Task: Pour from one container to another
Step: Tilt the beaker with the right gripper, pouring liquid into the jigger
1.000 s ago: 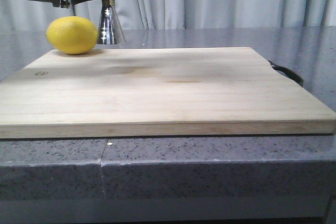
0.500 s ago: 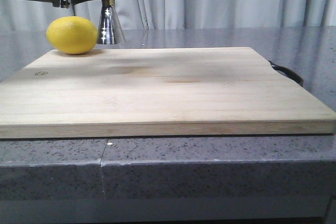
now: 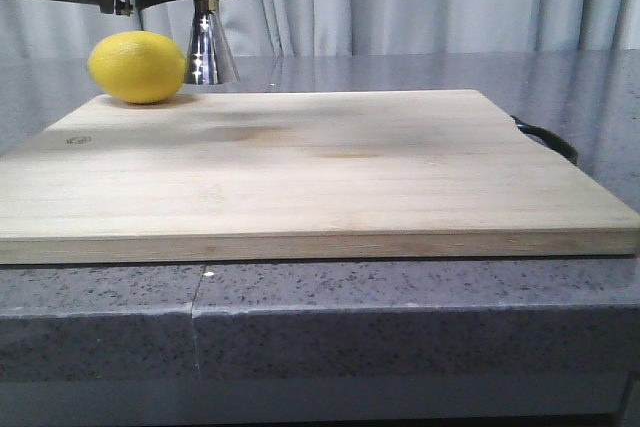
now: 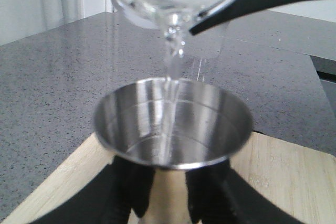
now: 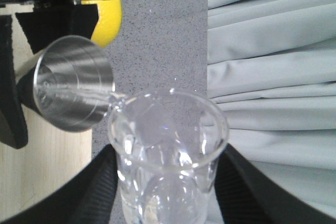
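Beaker (image 5: 168,150) in right tool mid-pour; left tool grips jigger (image 4: 173,124). Keep tilt slow, lip centred over cup.

Jigger (image 4: 173,124) is seen as polished steel, mirror-glossy inside, fine rings faintly marked on the wall. Beaker (image 5: 168,145) is clear smooth glass, wet-looking and shiny. Cutting board (image 3: 310,167) is pale wood, matt, grain visible. Countertop (image 4: 47,93) is speckled grey stone, slightly glossy. Lemon (image 3: 137,67) is waxy, finely dimpled. Curtain (image 5: 273,77) is grey cloth, softly folded.
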You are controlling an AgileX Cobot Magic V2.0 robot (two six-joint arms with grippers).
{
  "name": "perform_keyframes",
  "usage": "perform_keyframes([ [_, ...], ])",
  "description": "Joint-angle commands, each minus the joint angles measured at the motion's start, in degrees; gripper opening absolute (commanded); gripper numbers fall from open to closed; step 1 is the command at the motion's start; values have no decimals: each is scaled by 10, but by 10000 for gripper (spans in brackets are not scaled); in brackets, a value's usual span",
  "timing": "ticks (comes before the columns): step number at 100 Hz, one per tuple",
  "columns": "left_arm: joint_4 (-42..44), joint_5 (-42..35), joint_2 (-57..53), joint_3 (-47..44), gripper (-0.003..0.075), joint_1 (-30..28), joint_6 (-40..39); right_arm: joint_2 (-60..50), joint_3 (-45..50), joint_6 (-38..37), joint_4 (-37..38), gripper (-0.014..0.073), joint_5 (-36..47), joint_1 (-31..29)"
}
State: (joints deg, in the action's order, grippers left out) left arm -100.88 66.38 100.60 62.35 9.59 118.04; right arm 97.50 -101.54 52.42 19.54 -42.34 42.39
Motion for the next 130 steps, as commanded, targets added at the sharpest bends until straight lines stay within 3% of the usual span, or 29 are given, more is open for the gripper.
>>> perform_keyframes([
  [1, -47, 63, -23, 18, 222, 3, 2, -27, -22, 18, 17, 327, 44, 0],
  [51, -47, 63, -23, 18, 221, 3, 2, -27, -22, 85, 22, 327, 61, 0],
  [130, -47, 63, -23, 18, 222, 3, 2, -27, -22, 111, 30, 327, 70, 0],
])
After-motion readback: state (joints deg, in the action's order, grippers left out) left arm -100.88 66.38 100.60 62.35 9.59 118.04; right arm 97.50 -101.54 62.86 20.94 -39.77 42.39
